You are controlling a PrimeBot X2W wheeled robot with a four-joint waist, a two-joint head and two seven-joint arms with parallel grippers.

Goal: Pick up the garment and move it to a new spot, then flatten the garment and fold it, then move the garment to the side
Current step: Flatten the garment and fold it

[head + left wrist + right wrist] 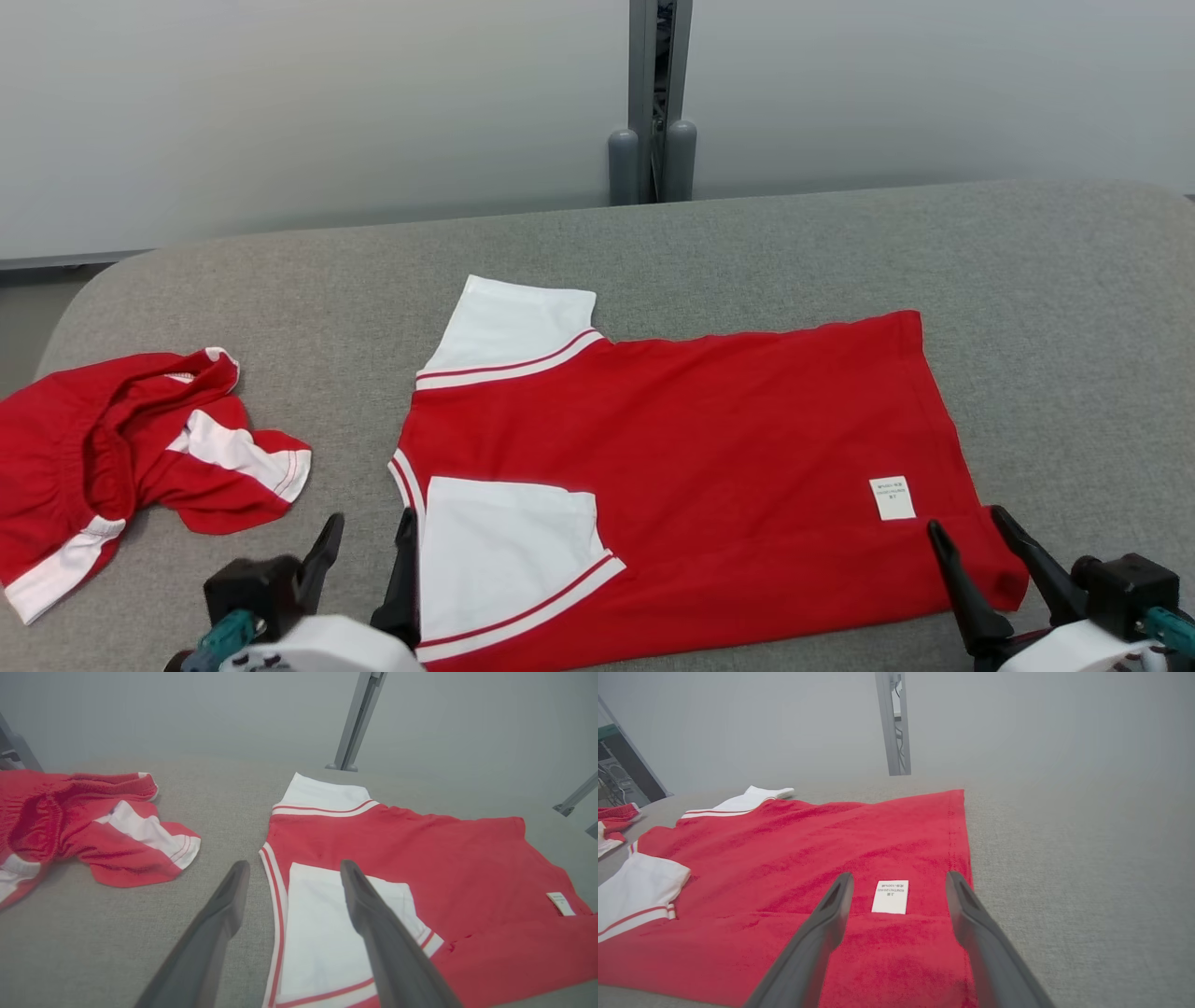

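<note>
A red shirt (709, 439) with white sleeves lies spread flat on the grey fabric-covered counter (1074, 308), around the middle and running toward the near edge. Its neck end points to the counter's left side and its hem to the right. The far sleeve (513, 327) sticks out flat toward the far edge. The near sleeve (509, 551) is folded in over the red body, its red-striped cuff angled toward the near edge. A small white label (892, 497) shows on the red cloth close to the hem, near the shirt's near right corner.

The left end effector (371, 515) is at the near edge by the neck end, fingers spread wide and holding nothing. In the left wrist view the striped neck edge runs between its fingers: one finger is over bare counter, the other over the folded-in sleeve. Neither tip touches the cloth.

The right end effector (966, 518) is at the shirt's near right corner, also open and empty. In the right wrist view its fingers stand on either side of the label, above the red cloth.

A second red and white garment (121, 439) lies crumpled at the counter's left edge, well apart from the shirt. A grey post (653, 103) stands behind the far edge, against a pale wall.
</note>
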